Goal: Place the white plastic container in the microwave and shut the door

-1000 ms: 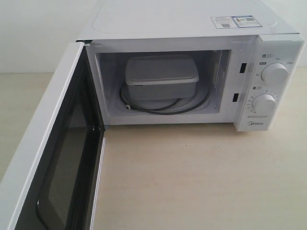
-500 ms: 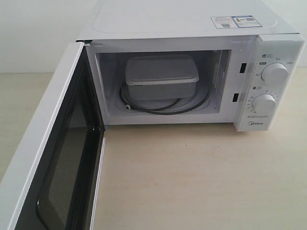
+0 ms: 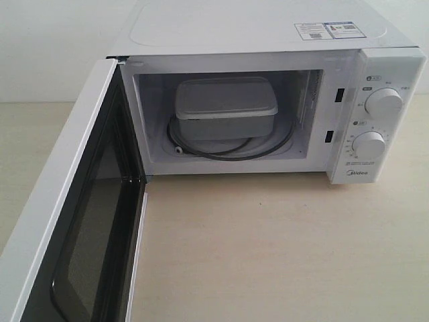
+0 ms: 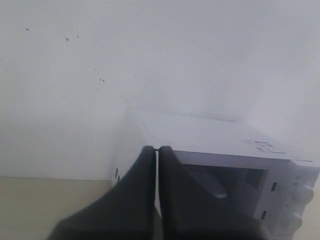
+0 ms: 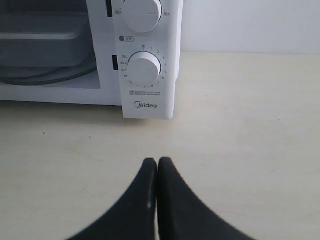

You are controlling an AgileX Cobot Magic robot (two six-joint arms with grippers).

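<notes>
The left gripper [image 4: 156, 149] has its two dark fingers pressed together with nothing between them. It hangs in the air, and ahead of its tips, well apart, is the top left corner of the white Midea microwave [image 3: 255, 27], with a pale wall [image 4: 100, 75] behind it. From this side the oven's mouth shows open beyond the jaws.

In the exterior view neither gripper shows. The door [image 3: 53, 221] stands swung wide open on its left hinge, and its dark window [image 3: 94, 248] faces inward across the beige table [image 3: 281, 248]. To the right of it, inside the lit cavity, the white plastic container [image 3: 224, 107] sits with its lid on, resting on the glass turntable [image 3: 265, 146]. It is toward the back of the cavity, and the turntable's dark ring shows in front of it and to its right. A small sticker [image 3: 325, 30] lies on the oven's top near the right front. Farther right is the control panel, with the upper dial [image 3: 383, 102] above the lower dial [image 3: 369, 145].

The right gripper [image 5: 158, 160] is likewise closed and empty, tip against tip, low over the bare tabletop. Straight ahead of its jaws, apart from them, stands the control panel with the Midea logo [image 5: 146, 105] at its foot. The container lies beyond that, inside the cavity and to one side of the jaws' line, touched by neither gripper.
</notes>
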